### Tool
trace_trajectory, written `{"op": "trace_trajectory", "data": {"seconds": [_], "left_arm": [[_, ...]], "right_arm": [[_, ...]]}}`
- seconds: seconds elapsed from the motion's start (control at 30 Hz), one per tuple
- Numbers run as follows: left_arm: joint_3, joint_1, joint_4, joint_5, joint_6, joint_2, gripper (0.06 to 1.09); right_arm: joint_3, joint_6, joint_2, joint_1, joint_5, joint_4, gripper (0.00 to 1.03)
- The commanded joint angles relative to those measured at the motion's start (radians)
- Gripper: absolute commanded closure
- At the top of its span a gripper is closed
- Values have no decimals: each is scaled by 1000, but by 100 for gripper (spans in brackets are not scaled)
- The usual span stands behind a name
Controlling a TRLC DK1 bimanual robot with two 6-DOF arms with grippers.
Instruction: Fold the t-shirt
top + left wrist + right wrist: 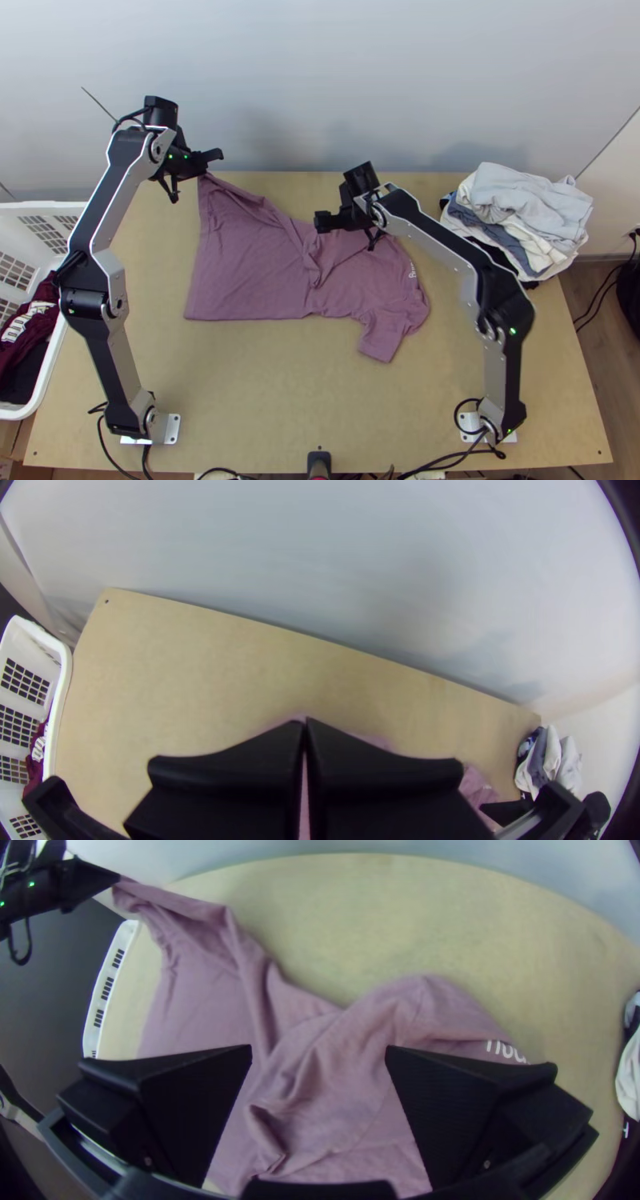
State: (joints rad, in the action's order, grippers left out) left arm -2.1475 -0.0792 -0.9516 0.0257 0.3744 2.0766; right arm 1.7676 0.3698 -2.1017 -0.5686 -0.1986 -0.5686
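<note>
The t-shirt (pixel 252 268) lies across the middle of the table (pixel 248 392), mostly spread but uneven, with its hem end toward the left arm's side and its sleeve end toward the right arm's side. The left gripper (pixel 213 158) is at the table's far edge, clenched on the far hem corner, which it holds raised; the rest of the shirt slopes down and away from it toward the middle. In the left wrist view, the two fingers of the left gripper (pixel 305 728) meet, with a little of the pink cloth showing around them.

The right gripper (pixel 322 222) hangs over the far side of the shirt, near its middle. It has released everything: in the right wrist view the fingers of the right gripper (pixel 319 1052) stand wide apart, with creased cloth below and between them. Long folds run from the raised corner to that rumpled part. One short sleeve (pixel 382 340) points toward the near edge of the table, and white lettering (pixel 413 270) shows near the shoulder end.

A heap of clothes (pixel 524 204) sits at the far right corner, and a white basket (pixel 50 364) with dark red and black clothes (pixel 30 324) stands by the left edge
</note>
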Motion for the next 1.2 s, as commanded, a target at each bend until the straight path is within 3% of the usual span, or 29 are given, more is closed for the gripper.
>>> {"op": "trace_trajectory", "data": {"seconds": [0.0,0.2,0.43,0.53,0.7,0.8,0.93,0.97,1.07,1.17], "left_arm": [[8,-4,1,0,1,0,104],[12,-4,7,-1,1,0,104],[12,-1,17,0,-3,2,104],[12,-1,17,0,-6,4,104],[12,-1,20,-1,-6,4,104],[12,-1,20,0,-6,5,104],[12,2,22,0,-6,4,104],[12,2,20,0,-6,4,104],[11,4,22,0,-6,4,104],[11,7,22,0,-6,0,104]], "right_arm": [[108,-6,-115,73,1,-22,10],[211,-45,-208,131,27,-51,10],[240,-71,-235,113,47,-79,10],[245,-74,-238,110,51,-79,27],[253,-74,-239,108,51,-83,32],[253,-88,-239,107,50,-85,54],[253,-88,-239,101,50,-85,56],[253,-88,-239,98,50,-86,60],[254,-103,-238,90,50,-86,87],[253,-108,-233,84,50,-88,95]]}}
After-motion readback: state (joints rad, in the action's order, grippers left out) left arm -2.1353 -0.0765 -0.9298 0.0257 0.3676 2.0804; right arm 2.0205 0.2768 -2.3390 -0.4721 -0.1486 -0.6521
